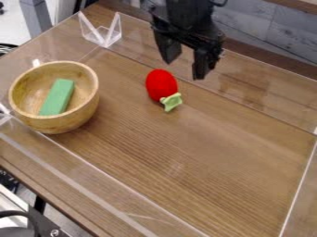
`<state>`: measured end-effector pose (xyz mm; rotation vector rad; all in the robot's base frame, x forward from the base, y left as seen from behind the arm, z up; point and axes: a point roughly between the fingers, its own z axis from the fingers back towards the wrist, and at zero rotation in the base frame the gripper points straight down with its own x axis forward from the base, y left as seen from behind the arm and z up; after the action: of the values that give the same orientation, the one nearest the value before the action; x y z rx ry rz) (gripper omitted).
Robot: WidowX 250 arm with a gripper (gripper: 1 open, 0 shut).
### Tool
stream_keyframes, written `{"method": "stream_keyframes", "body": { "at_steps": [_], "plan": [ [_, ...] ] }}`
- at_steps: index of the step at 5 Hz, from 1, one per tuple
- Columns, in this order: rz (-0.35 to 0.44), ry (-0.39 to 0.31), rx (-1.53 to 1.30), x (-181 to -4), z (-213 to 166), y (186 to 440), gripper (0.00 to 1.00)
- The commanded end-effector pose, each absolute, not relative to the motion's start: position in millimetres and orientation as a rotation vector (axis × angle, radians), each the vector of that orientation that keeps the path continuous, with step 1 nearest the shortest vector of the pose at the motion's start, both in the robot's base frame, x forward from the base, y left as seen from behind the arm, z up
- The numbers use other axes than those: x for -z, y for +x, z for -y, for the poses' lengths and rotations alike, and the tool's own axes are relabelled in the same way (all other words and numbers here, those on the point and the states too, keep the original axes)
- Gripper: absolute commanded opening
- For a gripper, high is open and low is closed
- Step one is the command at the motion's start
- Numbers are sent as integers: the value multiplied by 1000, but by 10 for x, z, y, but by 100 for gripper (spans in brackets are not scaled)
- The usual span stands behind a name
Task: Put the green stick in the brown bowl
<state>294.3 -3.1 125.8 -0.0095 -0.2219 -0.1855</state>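
The green stick [57, 97] lies inside the brown bowl [54, 95] at the left of the table [198, 162], flat against the bowl's floor, one end pointing to the near side and the other to the far side. The thick raised wall surrounds the stick and should keep it from sliding out, so it needs no further support. The claw [186, 69] is open and grips nothing; it hangs at the far side, well apart from the bowl, a position that probably serves to leave the placed stick undisturbed. The red strawberry toy [161, 84] rests on the wood just to the near left of the claw, its green leaf [172, 100] toward the near right; it has no part in the placement and appears best left alone. The task is judged complete, with only the arm's parking to settle. A low pass over the toy could nudge it.
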Motion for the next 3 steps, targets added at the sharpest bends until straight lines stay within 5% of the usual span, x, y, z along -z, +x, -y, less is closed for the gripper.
{"method": "stream_keyframes", "body": {
  "at_steps": [1,3],
  "plan": [
    [256,0,216,-1282,-9,2937,100],
    [271,29,163,-1270,-60,2953,100]
  ]
}}
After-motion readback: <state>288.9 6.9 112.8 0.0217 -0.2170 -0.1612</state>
